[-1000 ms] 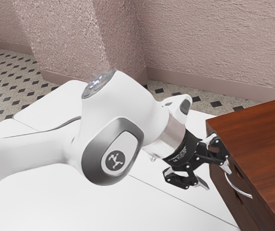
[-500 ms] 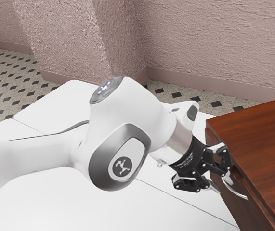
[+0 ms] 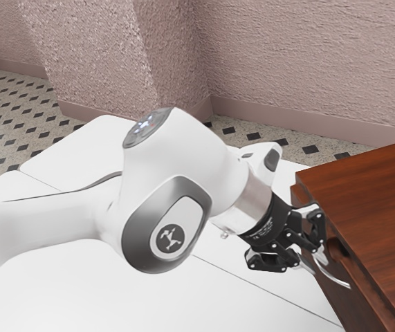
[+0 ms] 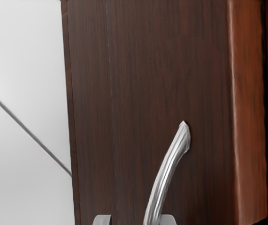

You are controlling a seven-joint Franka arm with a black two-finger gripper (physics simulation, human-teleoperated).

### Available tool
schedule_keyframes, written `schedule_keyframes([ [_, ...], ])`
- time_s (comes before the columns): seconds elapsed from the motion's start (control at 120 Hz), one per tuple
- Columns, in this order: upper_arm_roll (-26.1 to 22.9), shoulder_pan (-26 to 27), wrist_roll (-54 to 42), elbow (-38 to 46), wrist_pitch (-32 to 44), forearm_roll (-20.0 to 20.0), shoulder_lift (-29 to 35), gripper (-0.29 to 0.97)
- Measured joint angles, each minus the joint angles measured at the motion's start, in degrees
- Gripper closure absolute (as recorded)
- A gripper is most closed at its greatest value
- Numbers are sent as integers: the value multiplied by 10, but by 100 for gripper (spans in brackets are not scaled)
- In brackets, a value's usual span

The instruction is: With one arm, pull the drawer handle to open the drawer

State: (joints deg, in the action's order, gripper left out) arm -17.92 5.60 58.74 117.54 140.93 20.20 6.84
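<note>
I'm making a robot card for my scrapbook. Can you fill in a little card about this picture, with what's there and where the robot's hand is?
Robot: white arm with a black gripper
Gripper place: at the silver handle of the drawer
Handle shape: curved metal bar standing off the dark wood front
Drawer state: looks pulled out a little from the cabinet
Table: white, under the arm
Floor: pale tiles with small black diamonds
Wall: pink and bumpy
</note>
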Motion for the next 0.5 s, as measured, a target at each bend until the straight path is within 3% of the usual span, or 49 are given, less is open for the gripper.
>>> schedule_keyframes([
  [0.5,2,-3,-2,34,-4,0,39,70],
])
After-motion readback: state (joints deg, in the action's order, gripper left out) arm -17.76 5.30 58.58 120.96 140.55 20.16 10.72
